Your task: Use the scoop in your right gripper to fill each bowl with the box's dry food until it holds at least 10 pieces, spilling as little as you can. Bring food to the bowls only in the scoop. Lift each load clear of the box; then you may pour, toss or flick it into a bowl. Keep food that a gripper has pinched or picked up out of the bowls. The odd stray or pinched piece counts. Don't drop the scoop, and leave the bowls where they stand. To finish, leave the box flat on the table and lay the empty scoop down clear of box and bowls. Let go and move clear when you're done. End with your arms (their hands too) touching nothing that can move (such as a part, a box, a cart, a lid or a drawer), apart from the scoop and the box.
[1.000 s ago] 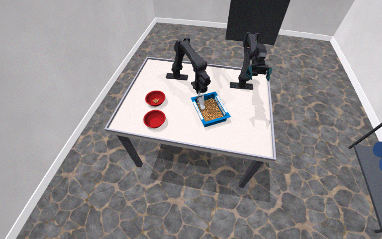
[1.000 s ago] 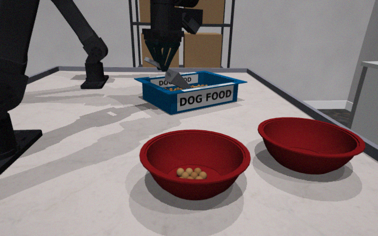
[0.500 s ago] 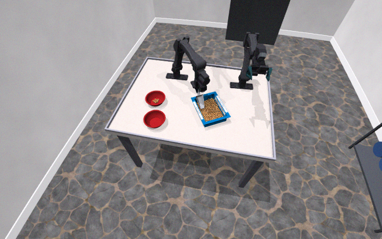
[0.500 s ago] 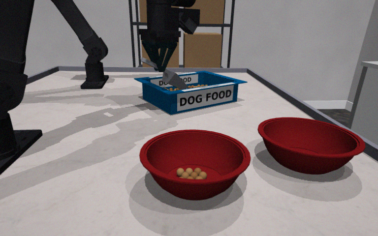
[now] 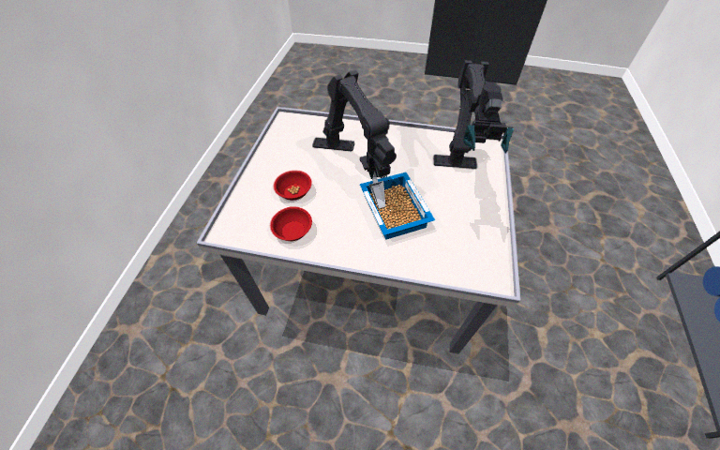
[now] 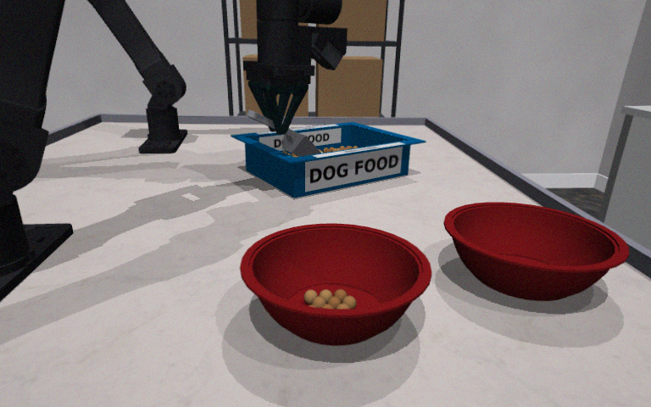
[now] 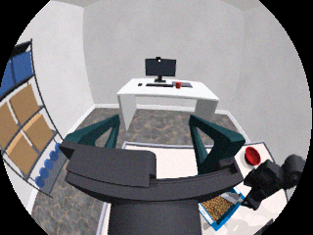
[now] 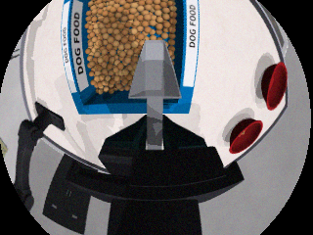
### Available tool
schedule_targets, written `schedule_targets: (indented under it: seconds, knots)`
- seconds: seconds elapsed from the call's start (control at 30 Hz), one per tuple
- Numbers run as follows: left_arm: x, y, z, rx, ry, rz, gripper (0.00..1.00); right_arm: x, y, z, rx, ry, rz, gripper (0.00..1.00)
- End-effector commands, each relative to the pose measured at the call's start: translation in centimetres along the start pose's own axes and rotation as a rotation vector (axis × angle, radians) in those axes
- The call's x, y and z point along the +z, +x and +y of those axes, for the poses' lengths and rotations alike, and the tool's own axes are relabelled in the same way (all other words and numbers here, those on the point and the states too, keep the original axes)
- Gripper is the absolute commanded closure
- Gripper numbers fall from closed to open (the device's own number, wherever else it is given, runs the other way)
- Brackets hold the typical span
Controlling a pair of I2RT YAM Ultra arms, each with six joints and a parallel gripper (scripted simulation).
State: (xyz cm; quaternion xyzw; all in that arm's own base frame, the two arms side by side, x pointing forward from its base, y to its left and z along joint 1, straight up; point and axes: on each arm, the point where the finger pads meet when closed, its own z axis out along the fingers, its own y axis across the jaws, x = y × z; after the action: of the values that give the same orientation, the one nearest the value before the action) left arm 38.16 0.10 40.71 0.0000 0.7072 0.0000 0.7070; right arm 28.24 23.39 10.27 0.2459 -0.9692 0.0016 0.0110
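My right gripper [image 5: 375,177] [image 6: 282,130] is shut on the grey scoop [image 5: 378,196] [image 6: 298,142] [image 8: 155,73]. The scoop's blade slopes down into the blue box [image 5: 406,231] [image 6: 273,170] [image 8: 95,107], its tip at the food [image 5: 400,209] [image 8: 110,49]. Whether the scoop bears any pieces is unclear. The box stands flat. One red bowl [image 5: 290,178] [image 6: 336,326] [image 8: 246,138] holds several pieces on its floor; its front rim partly hides them. The other red bowl [image 5: 291,227] [image 6: 537,282] [image 8: 275,85] looks empty. My left gripper [image 5: 488,143] [image 7: 154,117] is open and empty, raised well away from the box.
Both bowls stand beyond one labelled side of the box, with a gap between them. A low raised edge [image 5: 361,274] runs round the table. The left arm's base [image 5: 455,161] stands behind the box, off to one side. No spilled pieces are visible on the table.
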Motion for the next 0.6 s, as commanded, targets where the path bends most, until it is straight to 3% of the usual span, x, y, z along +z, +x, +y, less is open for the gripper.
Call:
schedule_targets:
  seconds: [0.0,0.07,0.17,0.2,0.23,0.57]
  knots:
    - [-0.3,-0.9,0.0,0.000,0.000,-0.019,0.00,-1.6,-1.4,-0.1,0.006,-0.014,-0.076,1.00]
    - [-0.3,-0.9,0.0,0.000,0.000,-0.019,0.00,-2.5,-1.7,0.2,0.001,-0.019,-0.101,1.00]
    - [-0.3,-0.9,0.0,0.000,0.000,-0.019,0.00,-1.9,-1.7,0.2,0.002,-0.016,-0.085,1.00]
    - [-0.3,-0.9,0.0,0.000,0.000,-0.019,0.00,-0.6,-0.6,0.0,0.000,-0.006,-0.033,1.00]
    - [-0.3,-0.9,0.0,0.000,0.000,-0.019,0.00,-0.5,-2.0,-0.3,0.011,-0.010,-0.051,1.00]
    - [-0.3,-0.9,0.0,0.000,0.000,-0.019,0.00,-0.2,-1.9,0.0,-0.002,-0.006,-0.023,1.00]
